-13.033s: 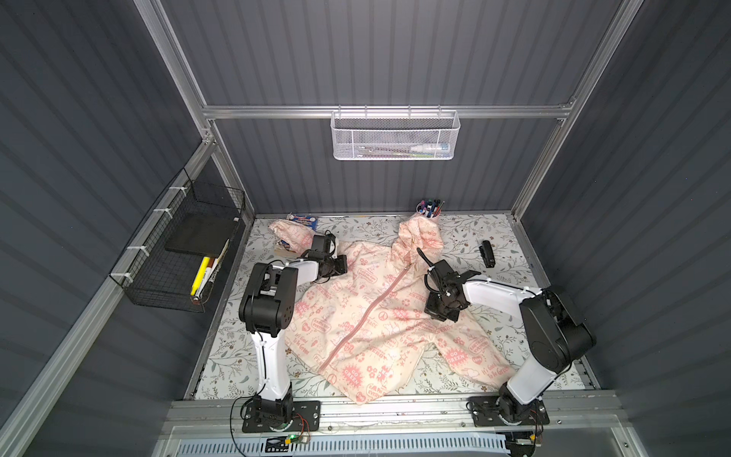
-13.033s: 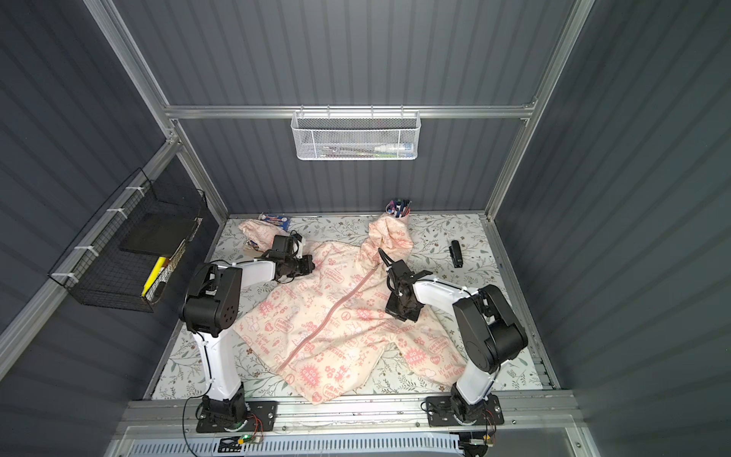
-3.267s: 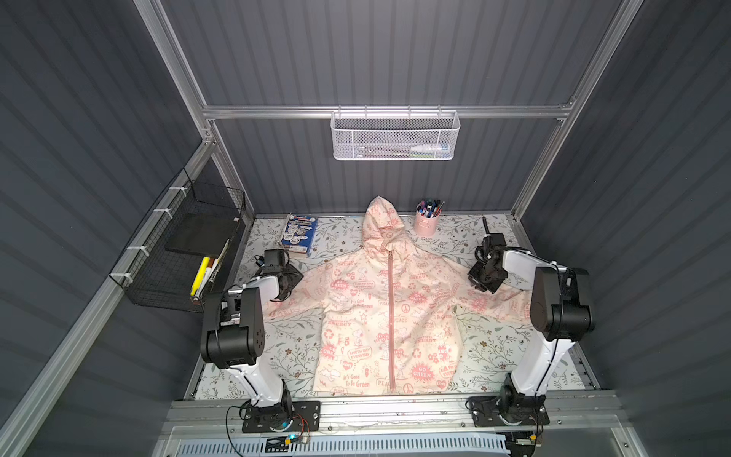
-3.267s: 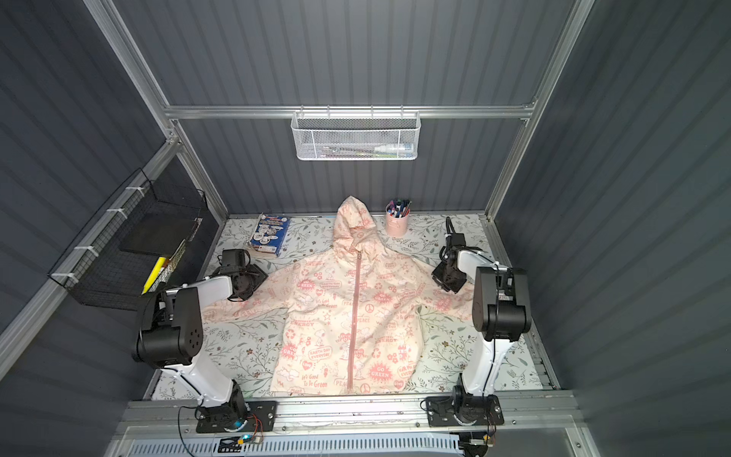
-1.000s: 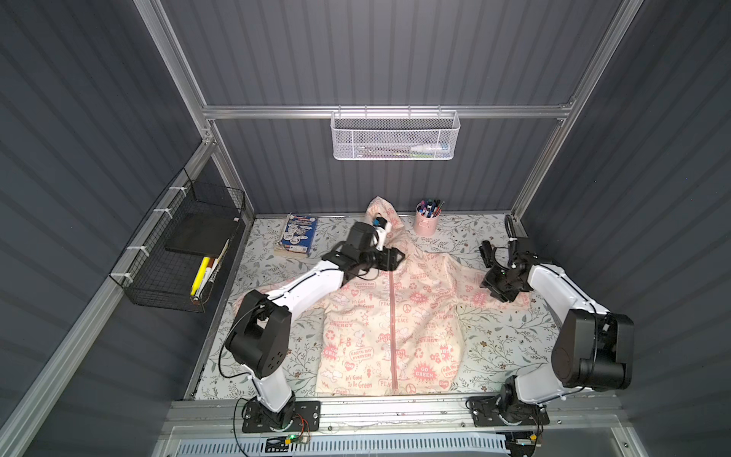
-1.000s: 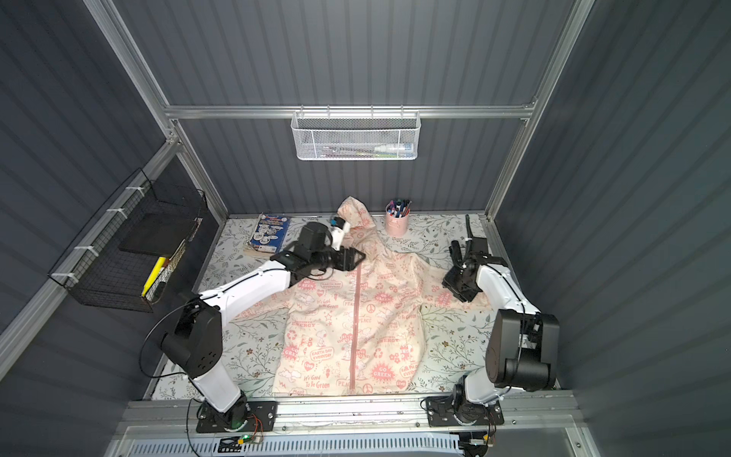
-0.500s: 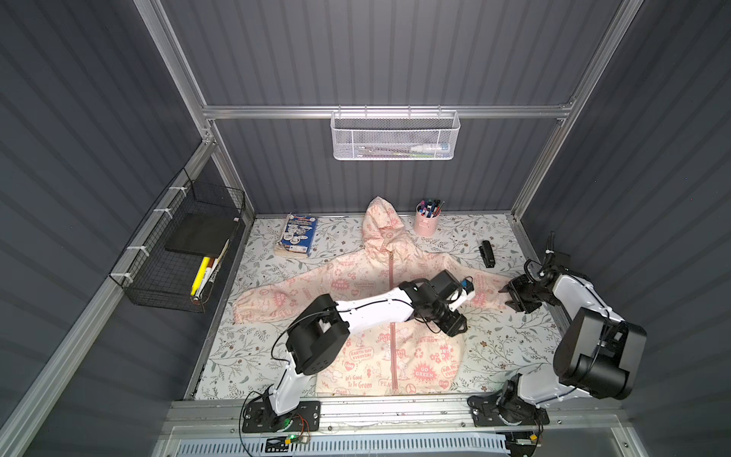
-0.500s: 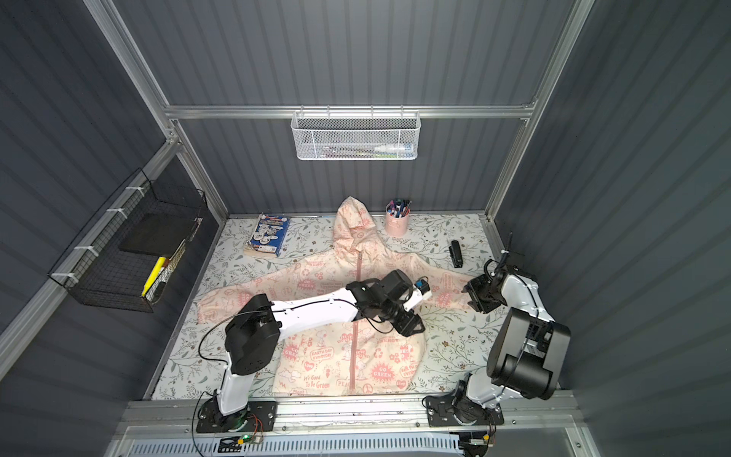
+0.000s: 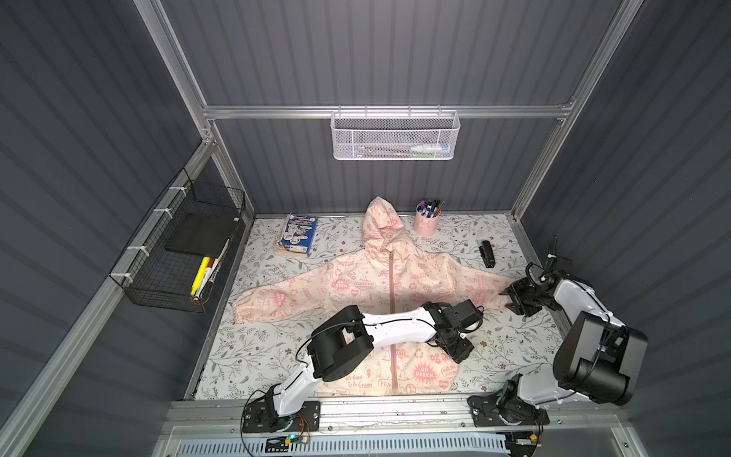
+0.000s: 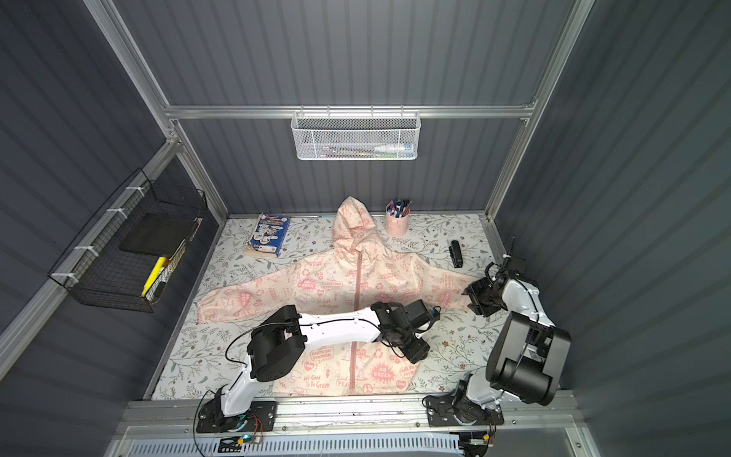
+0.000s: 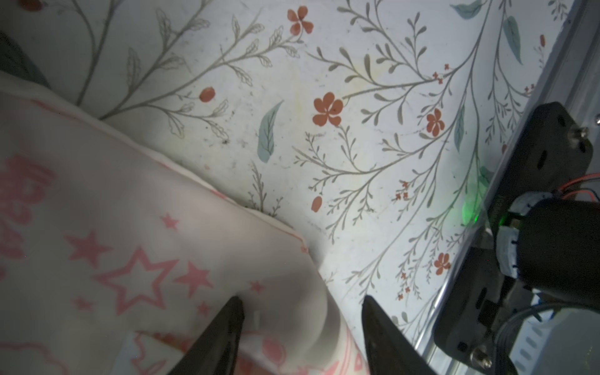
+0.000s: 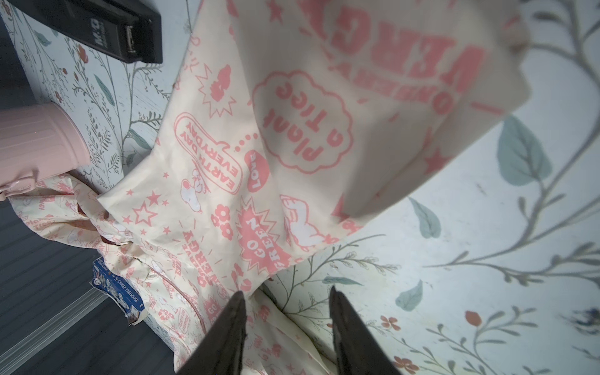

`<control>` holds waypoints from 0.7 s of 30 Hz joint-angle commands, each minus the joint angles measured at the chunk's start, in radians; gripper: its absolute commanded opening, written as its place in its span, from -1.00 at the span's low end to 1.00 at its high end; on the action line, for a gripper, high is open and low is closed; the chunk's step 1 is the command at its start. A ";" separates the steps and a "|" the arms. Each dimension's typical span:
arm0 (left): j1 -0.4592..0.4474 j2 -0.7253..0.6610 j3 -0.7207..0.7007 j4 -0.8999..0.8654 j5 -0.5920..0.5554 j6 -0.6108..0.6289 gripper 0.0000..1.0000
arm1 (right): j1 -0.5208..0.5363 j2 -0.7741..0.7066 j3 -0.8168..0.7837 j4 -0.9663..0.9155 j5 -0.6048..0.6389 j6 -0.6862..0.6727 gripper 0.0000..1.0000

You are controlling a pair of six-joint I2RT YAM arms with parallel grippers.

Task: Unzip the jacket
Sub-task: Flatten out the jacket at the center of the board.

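Observation:
The cream jacket (image 9: pixel 356 285) (image 10: pixel 324 285) with pink prints lies spread flat on the table, hood toward the back wall. Its pink zipper (image 9: pixel 391 285) (image 10: pixel 358 285) runs closed down the middle. My left arm reaches across the body, and the left gripper (image 9: pixel 461 350) (image 10: pixel 417 352) sits at the jacket's right side edge. In the left wrist view the gripper (image 11: pixel 302 298) stands open over a bulge of the jacket (image 11: pixel 113 227) edge. My right gripper (image 9: pixel 508 298) (image 10: pixel 470 298) is at the right sleeve's cuff, open (image 12: pixel 286 290), with the sleeve (image 12: pixel 373 97) close before the camera.
A pink pen cup (image 9: pixel 426 223) and a blue book (image 9: pixel 296 237) stand at the back beside the hood. A black stapler (image 9: pixel 487 255) lies behind the right sleeve. A black wire basket (image 9: pixel 186 253) hangs on the left wall, a white mesh basket (image 9: pixel 395 136) on the back wall.
My left arm swung from the hood across the jacket to its right side edge. My right gripper moved outward along the right sleeve to the cuff.

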State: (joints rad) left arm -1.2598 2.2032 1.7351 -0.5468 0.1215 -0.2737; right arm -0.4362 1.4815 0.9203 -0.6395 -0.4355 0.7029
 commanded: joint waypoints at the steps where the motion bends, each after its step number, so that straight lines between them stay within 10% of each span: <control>1: -0.033 0.054 0.071 -0.082 -0.070 -0.008 0.19 | -0.004 0.011 -0.015 0.007 -0.010 -0.012 -0.10; 21: -0.082 0.171 0.194 -0.263 -0.301 -0.007 -0.47 | -0.004 0.011 -0.032 0.009 0.001 -0.028 -0.08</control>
State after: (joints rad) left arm -1.3365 2.3348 1.9144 -0.7250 -0.1310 -0.2756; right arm -0.4362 1.4879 0.9024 -0.6266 -0.4412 0.6910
